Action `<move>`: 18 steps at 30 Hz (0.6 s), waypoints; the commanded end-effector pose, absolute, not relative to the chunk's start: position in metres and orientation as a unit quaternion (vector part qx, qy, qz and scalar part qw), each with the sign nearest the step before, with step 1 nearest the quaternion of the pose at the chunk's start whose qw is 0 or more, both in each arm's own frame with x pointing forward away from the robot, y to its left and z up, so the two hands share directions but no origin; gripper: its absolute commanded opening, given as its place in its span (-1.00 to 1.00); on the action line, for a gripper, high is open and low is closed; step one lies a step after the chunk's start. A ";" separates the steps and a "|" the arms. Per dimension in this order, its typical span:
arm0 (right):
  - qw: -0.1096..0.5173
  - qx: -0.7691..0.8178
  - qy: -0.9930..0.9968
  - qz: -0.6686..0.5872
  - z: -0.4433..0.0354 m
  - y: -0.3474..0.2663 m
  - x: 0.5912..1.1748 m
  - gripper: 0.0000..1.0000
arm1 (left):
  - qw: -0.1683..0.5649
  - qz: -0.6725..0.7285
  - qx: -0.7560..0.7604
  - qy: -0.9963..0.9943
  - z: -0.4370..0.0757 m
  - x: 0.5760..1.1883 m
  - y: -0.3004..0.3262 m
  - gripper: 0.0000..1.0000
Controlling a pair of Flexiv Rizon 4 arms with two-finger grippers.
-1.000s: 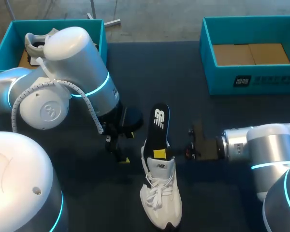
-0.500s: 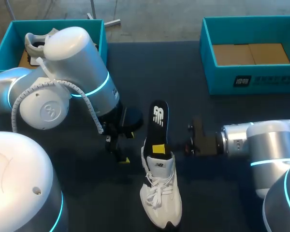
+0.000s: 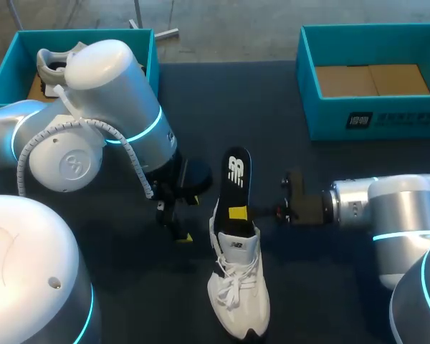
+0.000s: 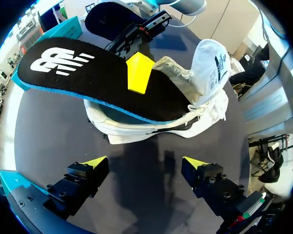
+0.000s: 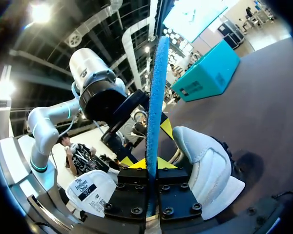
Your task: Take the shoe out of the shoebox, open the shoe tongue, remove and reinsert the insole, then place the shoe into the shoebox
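Insole step in hand; whether withdrawal or reinsertion could not be told. The right gripper (image 3: 238,213) was clamped on the insole (image 3: 235,175), which had one end inside the shoe (image 3: 238,290) and the rest raised behind its heel. The shoe stood on its sole mid-table (image 3: 287,143). The left gripper (image 4: 145,163) sat just beside it, fingers apart and holding nothing. The next move likely called for steadying the shoe. The surface was dark and matte. Teal boxes stood at the far corners, well apart from the shoe: right box (image 3: 308,86) and left box (image 3: 3,82), which held a second shoe (image 3: 54,61).
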State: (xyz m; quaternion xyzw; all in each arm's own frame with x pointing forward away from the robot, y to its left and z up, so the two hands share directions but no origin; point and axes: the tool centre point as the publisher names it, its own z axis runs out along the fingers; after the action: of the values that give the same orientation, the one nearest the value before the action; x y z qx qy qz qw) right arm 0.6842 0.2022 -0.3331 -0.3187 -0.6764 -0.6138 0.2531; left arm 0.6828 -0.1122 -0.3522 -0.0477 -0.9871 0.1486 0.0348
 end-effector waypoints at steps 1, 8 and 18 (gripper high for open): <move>0.257 -0.323 -0.677 -0.610 -0.338 0.203 0.682 -1.00 | 0.034 0.148 -0.047 -0.987 -0.352 0.682 -0.112 1.00; 0.260 -0.331 -0.679 -0.602 -0.349 0.201 0.669 -1.00 | 0.034 0.148 -0.047 -0.987 -0.352 0.682 -0.112 1.00; 0.256 -0.322 -0.687 -0.599 -0.355 0.202 0.653 -1.00 | 0.034 0.148 -0.047 -0.987 -0.352 0.682 -0.112 1.00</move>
State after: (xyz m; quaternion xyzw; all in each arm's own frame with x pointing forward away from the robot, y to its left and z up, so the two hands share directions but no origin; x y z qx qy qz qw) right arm 0.6610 0.2007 -0.3513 -0.3218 -0.6850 -0.6011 0.2568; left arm 0.6828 -0.1122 -0.3522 -0.0477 -0.9871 0.1486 0.0348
